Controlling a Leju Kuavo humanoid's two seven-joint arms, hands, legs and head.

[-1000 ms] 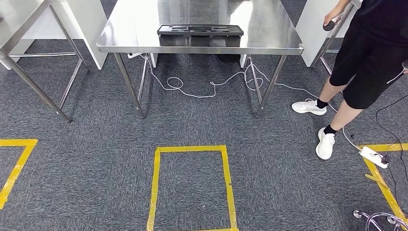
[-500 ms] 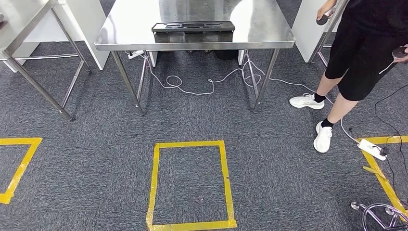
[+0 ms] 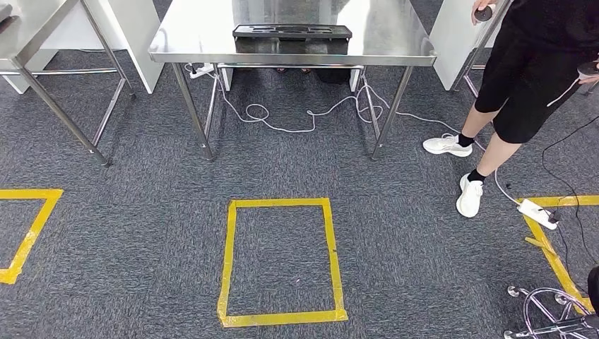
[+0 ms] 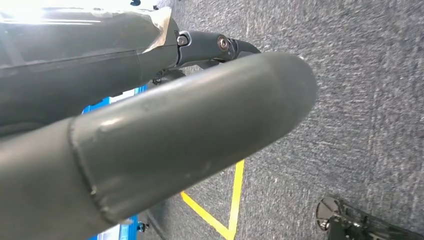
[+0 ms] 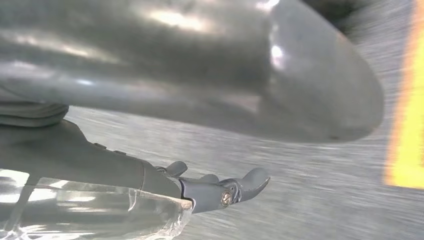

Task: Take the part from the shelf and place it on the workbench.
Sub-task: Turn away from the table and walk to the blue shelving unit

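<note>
A flat black moulded part (image 3: 292, 32) lies on the steel workbench (image 3: 205, 39) at the far middle of the head view, near the bench's front edge. My left hand (image 4: 150, 135) hangs over grey carpet, its thick grey thumb in front and its dark fingers (image 4: 215, 45) stretched out beyond, with nothing in them. My right hand (image 5: 200, 75) also hangs above the carpet, its fingers (image 5: 235, 187) extended and holding nothing. Both hands are well away from the bench.
A person (image 3: 537, 70) in black stands at the right of the bench, holding a small dark round thing. A white cable (image 3: 311, 116) and power strip (image 3: 537, 213) lie on the carpet. A yellow tape square (image 3: 281, 261) marks the floor ahead. Another steel table (image 3: 42, 28) stands left, a chair base (image 3: 551, 314) lower right.
The whole picture has shifted: bench, tape square and person sit higher in the frame, so the camera has moved. The black part stays on the bench.
</note>
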